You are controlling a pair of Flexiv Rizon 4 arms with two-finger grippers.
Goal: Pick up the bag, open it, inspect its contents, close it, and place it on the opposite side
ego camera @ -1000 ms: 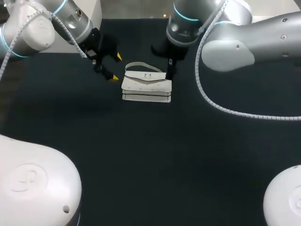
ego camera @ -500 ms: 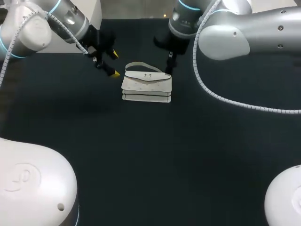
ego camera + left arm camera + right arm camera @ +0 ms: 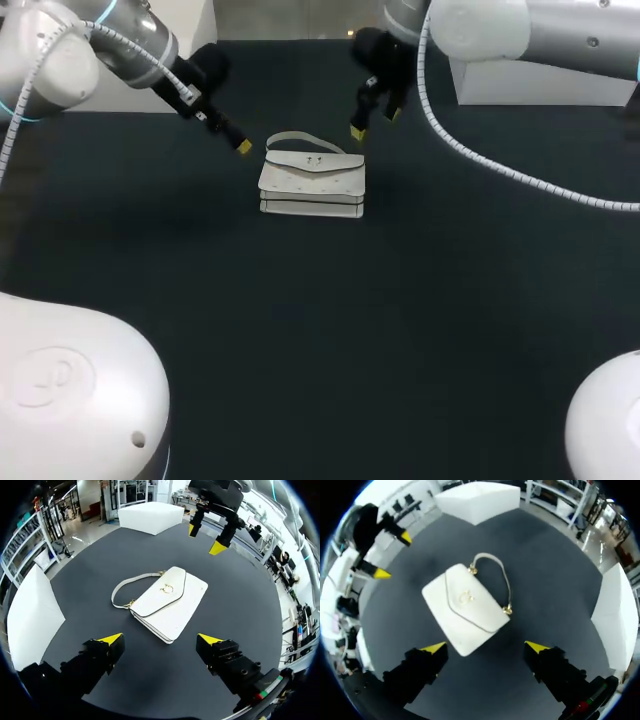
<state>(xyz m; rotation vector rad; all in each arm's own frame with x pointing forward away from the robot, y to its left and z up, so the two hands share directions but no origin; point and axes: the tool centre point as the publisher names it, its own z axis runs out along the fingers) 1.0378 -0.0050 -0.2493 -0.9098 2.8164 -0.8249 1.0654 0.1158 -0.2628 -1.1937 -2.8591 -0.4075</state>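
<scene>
The bag (image 3: 312,180) lies flat and closed on the surface (image 3: 300,330). My left jaws and right jaws, spread and empty, flank its short ends, about equally near, I judge.

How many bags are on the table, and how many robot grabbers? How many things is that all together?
White bag: 1
Grippers: 2, the left gripper and the right gripper, both open and not touching the bag
Total: 3
</scene>
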